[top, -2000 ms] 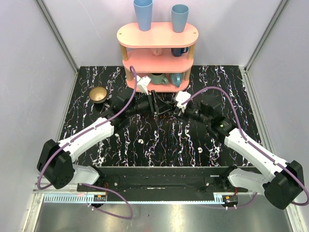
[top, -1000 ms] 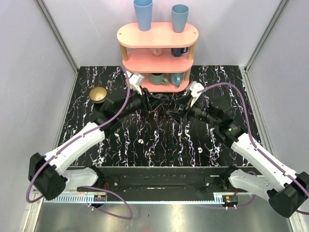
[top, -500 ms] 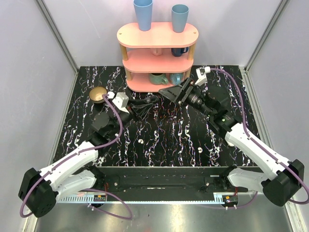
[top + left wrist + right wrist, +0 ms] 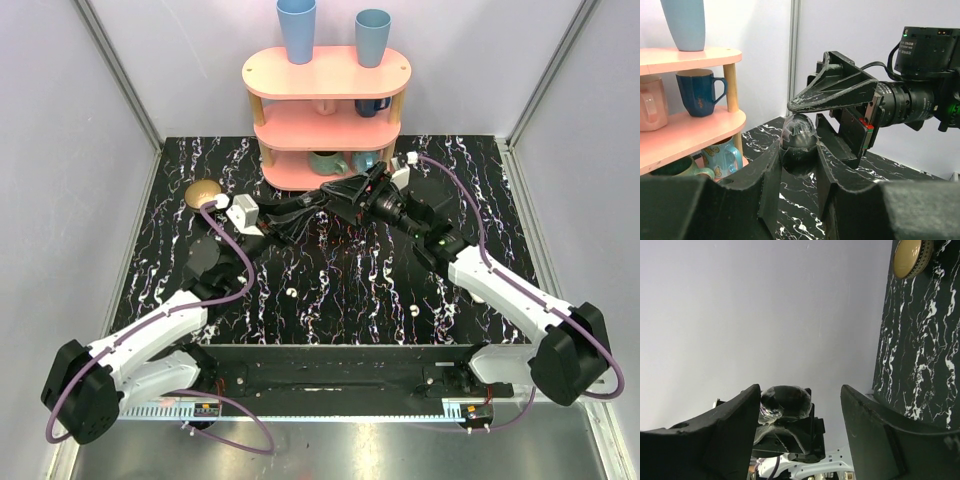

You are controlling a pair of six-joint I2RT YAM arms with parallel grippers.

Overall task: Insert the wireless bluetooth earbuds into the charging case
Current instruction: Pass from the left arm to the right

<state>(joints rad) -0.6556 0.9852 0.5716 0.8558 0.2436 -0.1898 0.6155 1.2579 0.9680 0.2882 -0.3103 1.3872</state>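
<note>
Case (image 4: 798,146) clamped in left claw (image 4: 797,152) near shelf (image 4: 695,131) edge.

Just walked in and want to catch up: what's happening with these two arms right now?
The left pincer is shut on a dark, glossy, egg-shaped charging case, holding it up in the air in front of the pink shelf. The right pincer is open and sits right at the case, one finger just above it, not gripping. Neither holds an earbud; two small white specks on the table may be them.
</note>
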